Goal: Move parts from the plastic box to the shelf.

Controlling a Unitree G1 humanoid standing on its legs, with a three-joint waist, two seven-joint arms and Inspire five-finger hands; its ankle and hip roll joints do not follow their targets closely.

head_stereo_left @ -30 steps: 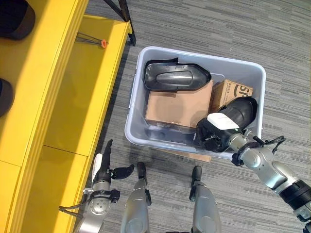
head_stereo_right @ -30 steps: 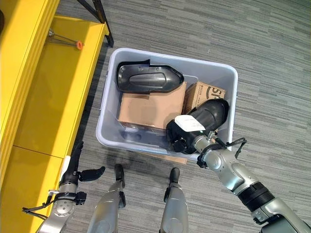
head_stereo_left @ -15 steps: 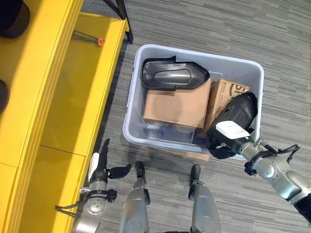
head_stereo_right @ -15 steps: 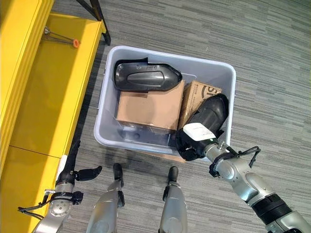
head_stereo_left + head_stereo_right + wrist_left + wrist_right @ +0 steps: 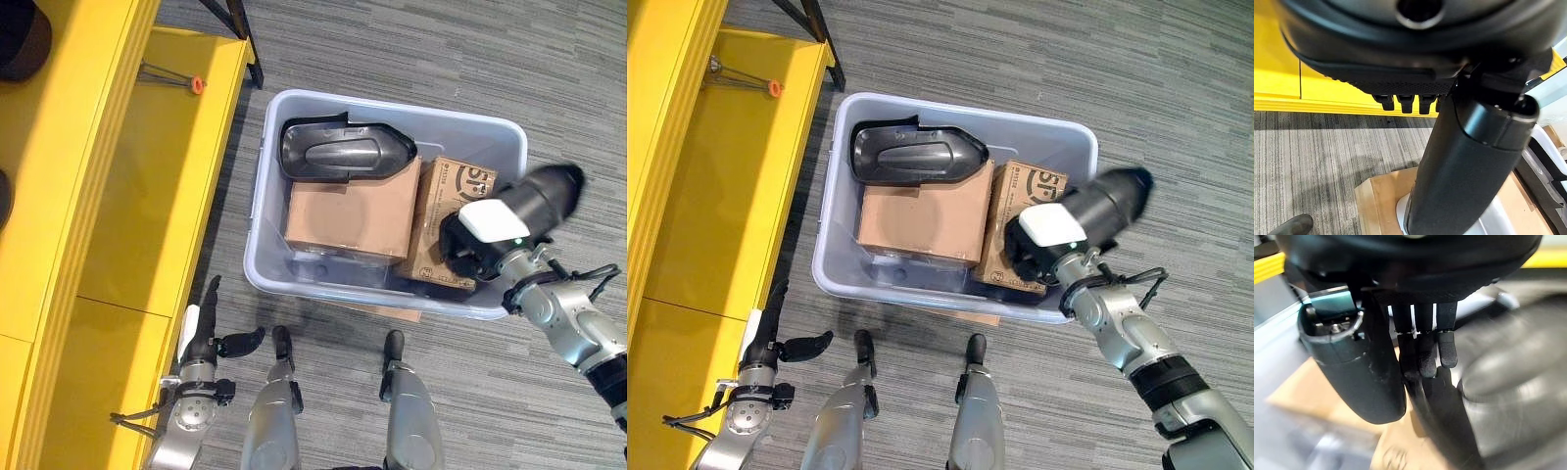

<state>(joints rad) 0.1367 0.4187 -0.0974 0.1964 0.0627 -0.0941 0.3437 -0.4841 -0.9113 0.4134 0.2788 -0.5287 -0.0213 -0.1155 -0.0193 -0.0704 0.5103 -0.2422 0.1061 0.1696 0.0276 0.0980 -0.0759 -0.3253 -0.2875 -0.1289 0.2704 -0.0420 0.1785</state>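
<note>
A grey plastic box (image 5: 256, 235) stands on the carpet beside a yellow shelf (image 5: 108, 196). My right hand (image 5: 468, 257) is shut on a black rounded part (image 5: 534, 199), holding it tilted above the box's right rim. The right wrist view shows the fingers (image 5: 1425, 352) and thumb curled against that part (image 5: 1508, 377). In the box lie a black shell-shaped part (image 5: 343, 152), a plain brown carton (image 5: 348, 215) and a printed carton (image 5: 453, 201). My left hand (image 5: 201, 338) hangs open at the lower left, close to the shelf front.
A thin tool with an orange tip (image 5: 181, 78) lies on the shelf's lower board. Dark objects (image 5: 20, 39) sit on the upper board at the far left. A black stand leg (image 5: 240, 39) meets the floor behind the box. A flat cardboard sheet (image 5: 377, 311) pokes out under the box.
My right hand has moved the black part to the right, over the box's rim, uncovering the printed carton. The left hand has stayed put.
</note>
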